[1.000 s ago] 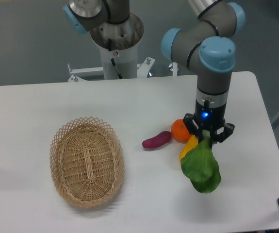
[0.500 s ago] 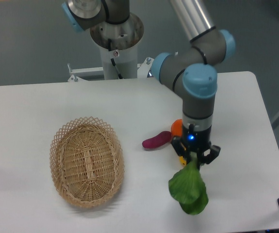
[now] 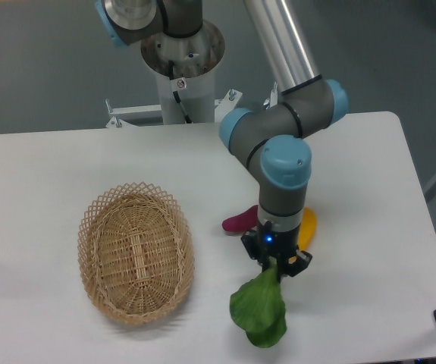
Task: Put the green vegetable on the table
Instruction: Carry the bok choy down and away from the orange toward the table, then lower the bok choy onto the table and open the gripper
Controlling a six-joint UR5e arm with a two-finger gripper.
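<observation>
So the arm has swung left and toward the front of the table since the earlier frames, dragging the green vegetable (image 3: 259,312) along with it, and now the yellow vegetable (image 3: 307,228) that was tucked under the gripper before is out in the open on the right of the wrist. The gripper (image 3: 275,265) is pointing down at a slight tilt with its two fingers pinched in narrow on the pale stem end of the vegetable, so it's definitely got hold of it; a little blue light glows on the wrist just above. The vegetable hangs below the fingers, broad dark green leaf fanned out and drooping toward the front edge of the white table (image 3: 66,159). Can't honestly tell whether the leaf tip is brushing the tabletop or hovering just over it, there's a faint shadow under it but that's all. The leaf looks crinkled with a lighter fold down the middle. Behind the wrist a purple eggplant-like piece (image 3: 236,222) pokes out on the left side, partly hidden by the arm. The oval wicker basket (image 3: 136,252) sits well apart to the left, nothing visible inside it.
</observation>
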